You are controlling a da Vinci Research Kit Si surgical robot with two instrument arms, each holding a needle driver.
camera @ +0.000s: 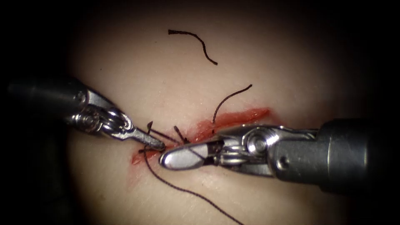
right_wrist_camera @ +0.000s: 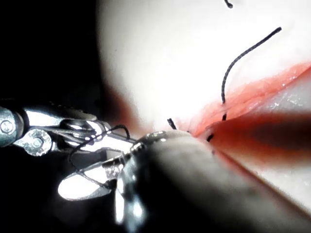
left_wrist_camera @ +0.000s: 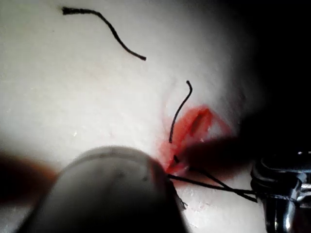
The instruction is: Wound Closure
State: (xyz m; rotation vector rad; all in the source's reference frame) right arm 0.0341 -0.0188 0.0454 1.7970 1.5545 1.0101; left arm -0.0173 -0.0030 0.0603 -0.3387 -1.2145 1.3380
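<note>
The cut (camera: 233, 118) runs across the pale tissue (camera: 137, 75), edged with red fluid. My left tool (camera: 160, 146) reaches the cut's left end, jaws shut with the long dark thread looped around them. My right tool (camera: 166, 159) lies along the cut from the right with its jaws shut, tip almost touching the left tool's tip. A strand of thread (camera: 196, 152) crosses over its jaws, also seen as a loop (right_wrist_camera: 80, 150) in the right wrist view. The long thread (camera: 183, 189) trails toward the near edge. I see no needle.
A loose cut piece of thread (camera: 196, 38) lies on the tissue far from the cut. A curved thread tail (camera: 227, 100) rises from the new, still untied stitch in the cut's middle. The right tool's wrist lies just below the cut's right part.
</note>
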